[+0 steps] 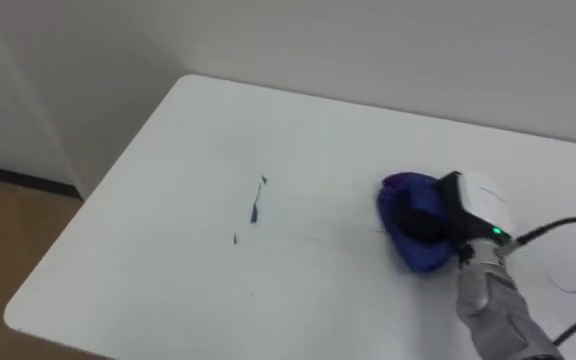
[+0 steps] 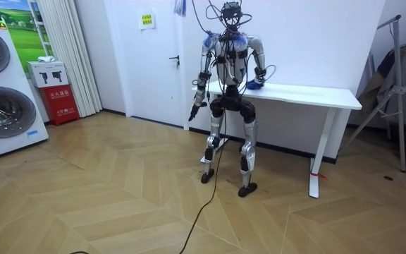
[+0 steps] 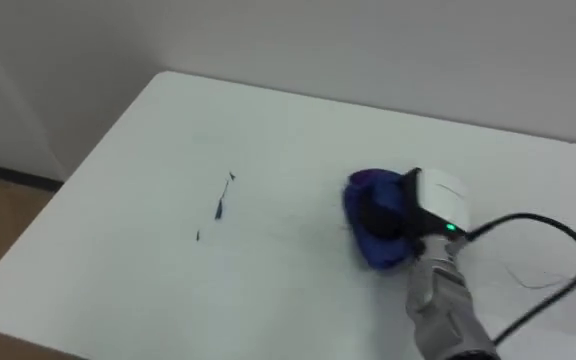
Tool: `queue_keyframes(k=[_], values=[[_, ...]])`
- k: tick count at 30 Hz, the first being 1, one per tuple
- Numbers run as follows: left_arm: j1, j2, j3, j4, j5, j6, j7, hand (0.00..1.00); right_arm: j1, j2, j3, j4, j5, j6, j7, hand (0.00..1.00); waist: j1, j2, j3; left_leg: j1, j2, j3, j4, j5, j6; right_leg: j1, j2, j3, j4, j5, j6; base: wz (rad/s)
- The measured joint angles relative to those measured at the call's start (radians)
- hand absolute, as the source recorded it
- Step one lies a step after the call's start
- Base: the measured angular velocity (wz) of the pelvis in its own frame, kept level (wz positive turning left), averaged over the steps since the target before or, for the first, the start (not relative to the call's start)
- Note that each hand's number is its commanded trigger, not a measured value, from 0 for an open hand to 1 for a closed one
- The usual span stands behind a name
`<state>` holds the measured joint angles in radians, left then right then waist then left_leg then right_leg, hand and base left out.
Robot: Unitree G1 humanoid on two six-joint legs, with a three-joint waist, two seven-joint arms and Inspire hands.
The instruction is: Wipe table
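Right hand point(image 1: 476, 206) clutches bunched blue cloth point(image 1: 418, 254) and presses it on the table point(image 1: 218, 130), toward the table's 3 o'clock side. Dark marks point(image 1: 255, 210) lie well apart from the cloth, at its 9 o'clock, not yet wiped. Left hand point(image 2: 192, 111) hangs by the hip, grip wide open. To do well: drag the cloth flat toward 9 o'clock, keep steady downward pressure, cover the marks fully, and stop short of the table's edge.
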<state>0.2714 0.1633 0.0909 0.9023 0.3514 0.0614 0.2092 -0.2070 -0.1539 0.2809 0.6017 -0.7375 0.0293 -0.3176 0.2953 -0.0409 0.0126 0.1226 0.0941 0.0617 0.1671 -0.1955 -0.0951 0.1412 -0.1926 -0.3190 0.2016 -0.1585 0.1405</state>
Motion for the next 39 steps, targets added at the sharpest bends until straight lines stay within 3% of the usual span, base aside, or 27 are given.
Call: queue_keyframes(k=[3, 5, 8, 10, 13, 18, 20, 23, 27, 30, 31, 33, 35, 36, 38, 39], values=[[0.050, 0.008, 0.010, -0.010, -0.023, 0.024, -0.001, 0.00, -0.015, 0.006, 0.009, 0.003, -0.009, -0.022, 0.012, 1.00, 0.010, 0.000, 0.0000, -0.012, -0.002, -0.024, 0.005, 0.001, 0.002, 0.002, 0.000, -0.044, -0.010, 0.005, 0.000, 0.21], [0.092, 0.009, 0.022, -0.015, -0.023, 0.036, -0.002, 0.00, 0.005, -0.005, -0.011, 0.024, -0.011, -0.044, -0.012, 1.00, -0.014, 0.005, 0.0007, -0.009, -0.004, -0.038, 0.009, 0.001, 0.002, 0.018, 0.000, -0.057, -0.021, 0.005, 0.000, 0.26], [0.130, 0.007, 0.083, -0.017, -0.020, 0.042, -0.005, 0.00, 0.110, -0.007, -0.091, 0.046, -0.007, -0.128, -0.107, 1.00, -0.083, 0.009, -0.0023, 0.003, -0.009, -0.051, 0.009, 0.002, 0.003, 0.061, 0.000, -0.068, -0.043, 0.005, 0.001, 0.41], [0.136, 0.009, 0.153, -0.016, 0.028, 0.035, -0.003, 0.00, 0.208, -0.008, -0.193, 0.051, -0.008, -0.188, -0.201, 1.00, -0.146, 0.003, -0.0063, 0.013, -0.017, -0.042, 0.008, 0.003, 0.005, 0.089, -0.007, -0.071, -0.053, 0.003, 0.004, 0.26], [0.135, 0.017, 0.207, -0.011, 0.057, 0.018, 0.019, 0.00, 0.334, -0.052, -0.296, 0.055, 0.023, -0.212, -0.311, 1.00, -0.184, 0.004, -0.0245, 0.035, -0.024, -0.026, -0.001, 0.002, 0.007, 0.101, -0.016, -0.071, -0.051, 0.004, 0.008, -0.07], [0.081, 0.019, 0.218, -0.015, 0.065, 0.000, 0.018, 0.00, 0.361, -0.093, -0.414, 0.146, 0.077, -0.214, -0.343, 1.00, -0.202, 0.000, -0.0275, 0.044, -0.022, -0.011, 0.007, 0.000, 0.011, 0.108, -0.017, -0.070, -0.050, 0.006, 0.013, -0.13], [0.070, 0.018, 0.189, -0.019, 0.053, -0.001, 0.023, 0.00, 0.346, -0.100, -0.402, 0.164, 0.107, -0.211, -0.330, 1.00, -0.197, 0.005, -0.0293, 0.045, -0.021, -0.014, 0.005, -0.001, 0.011, 0.109, -0.016, -0.068, -0.048, 0.005, 0.014, -0.08], [0.056, 0.004, 0.107, -0.019, 0.031, -0.001, 0.034, 0.00, 0.290, -0.098, -0.372, 0.168, 0.120, -0.149, -0.300, 1.00, -0.189, 0.015, -0.0302, 0.045, -0.020, -0.026, 0.007, -0.003, 0.007, 0.098, -0.012, -0.057, -0.031, 0.007, 0.011, -0.13], [0.041, -0.021, 0.017, 0.001, 0.002, 0.012, 0.066, 0.00, 0.198, -0.079, -0.231, 0.079, 0.139, 0.007, -0.178, 1.00, -0.111, 0.013, -0.0239, 0.037, -0.004, -0.034, 0.006, -0.002, 0.007, 0.041, 0.023, 0.011, -0.012, 0.028, -0.020, -0.52], [0.025, -0.027, -0.023, 0.003, 0.003, 0.026, 0.065, 0.00, 0.099, -0.022, -0.081, 0.024, 0.039, 0.037, -0.067, 1.00, -0.060, 0.008, -0.0180, 0.018, 0.000, -0.073, 0.007, -0.001, 0.004, 0.010, 0.042, 0.018, -0.011, 0.036, -0.034, -0.21], [0.023, -0.027, -0.028, 0.003, 0.002, 0.027, 0.064, 0.00, 0.072, -0.004, -0.053, 0.021, 0.018, 0.038, -0.047, 1.00, -0.049, 0.007, -0.0163, 0.014, -0.001, -0.079, 0.008, -0.001, 0.004, 0.006, 0.044, 0.018, -0.011, 0.036, -0.035, -0.07], [0.007, -0.026, -0.037, -0.005, -0.008, 0.036, 0.052, 0.00, -0.032, 0.039, 0.022, 0.014, -0.022, 0.015, 0.004, 1.00, -0.003, 0.004, 0.0006, -0.011, -0.003, -0.090, 0.019, 0.000, 0.004, -0.028, 0.041, 0.018, 0.007, 0.031, -0.041, 0.09], [0.011, -0.022, -0.035, -0.003, -0.009, 0.049, 0.038, 0.00, -0.096, 0.054, 0.034, 0.046, -0.013, -0.013, 0.011, 1.00, 0.024, 0.005, 0.0040, -0.033, -0.007, -0.097, 0.040, 0.003, 0.014, -0.037, 0.033, 0.005, 0.016, 0.030, -0.039, 0.21], [0.023, -0.018, -0.034, -0.003, -0.011, 0.060, 0.030, 0.00, -0.122, 0.054, 0.034, 0.087, -0.013, -0.021, 0.008, 1.00, 0.031, 0.007, 0.0054, -0.044, -0.012, -0.099, 0.054, 0.001, 0.018, -0.038, 0.021, -0.026, 0.035, 0.027, -0.034, 0.33], [0.033, -0.014, -0.031, 0.000, -0.016, 0.062, 0.019, 0.00, -0.116, 0.041, 0.004, 0.171, -0.010, -0.030, -0.010, 1.00, 0.029, 0.012, 0.0071, -0.046, -0.019, -0.089, 0.072, -0.004, 0.028, -0.054, -0.003, -0.052, 0.084, 0.025, -0.032, 0.32], [0.035, -0.011, -0.029, 0.001, -0.017, 0.062, 0.018, 0.00, -0.086, 0.038, -0.039, 0.194, 0.027, -0.056, -0.035, 1.00, 0.027, 0.012, 0.0070, -0.056, -0.022, -0.073, 0.083, -0.009, 0.037, -0.077, -0.020, -0.055, 0.124, 0.025, -0.032, 0.06]])
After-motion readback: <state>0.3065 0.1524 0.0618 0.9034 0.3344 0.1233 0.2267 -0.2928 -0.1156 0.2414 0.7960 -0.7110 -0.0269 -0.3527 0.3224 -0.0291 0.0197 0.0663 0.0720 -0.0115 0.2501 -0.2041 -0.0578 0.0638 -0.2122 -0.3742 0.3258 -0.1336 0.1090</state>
